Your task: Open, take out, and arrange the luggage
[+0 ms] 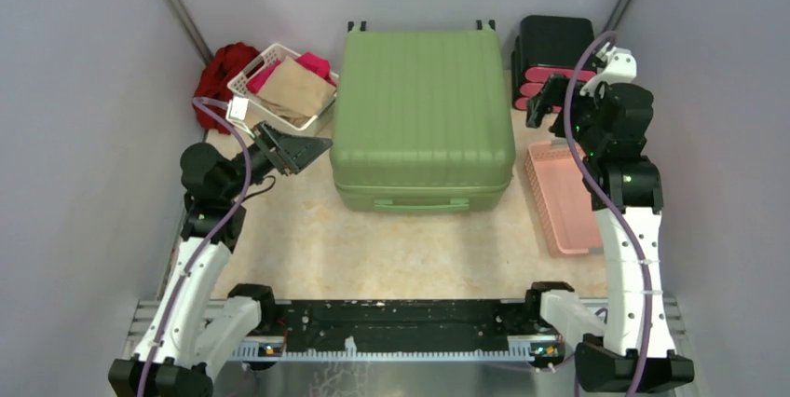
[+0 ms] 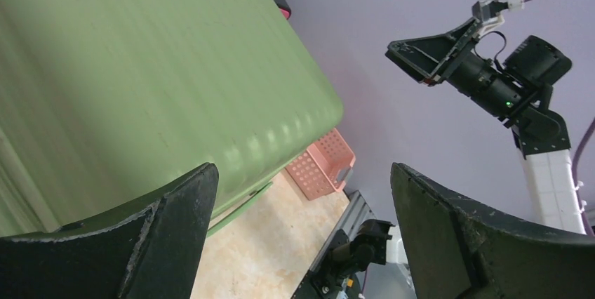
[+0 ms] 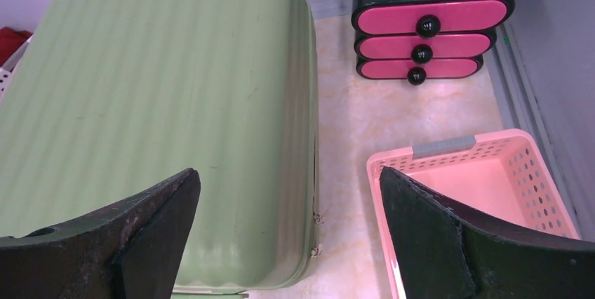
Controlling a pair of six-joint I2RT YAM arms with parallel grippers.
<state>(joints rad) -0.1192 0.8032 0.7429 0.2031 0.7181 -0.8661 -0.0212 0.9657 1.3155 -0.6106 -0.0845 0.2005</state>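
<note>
While its ribbed lid is shut, the light-green luggage point(image 1: 421, 117) lies flat on the desk point(image 1: 373, 248), in the middle toward the far side, its black wheels at the far edge and its handle on the near face; the left jaws stand wide apart and hold nothing, just beside the luggage's near left corner; the right jaws, equally spread and empty, hang off the luggage's right side, near the black-and-pink drawer box point(image 1: 551, 57); that box sits at the far right, close beside the luggage; a pink basket point(image 1: 564, 201) lies nearer than the box, just right of the luggage; at the far left a white basket point(image 1: 250, 68) holds tan and pink items, with a red cloth point(image 1: 222, 66) at its left side.
</note>
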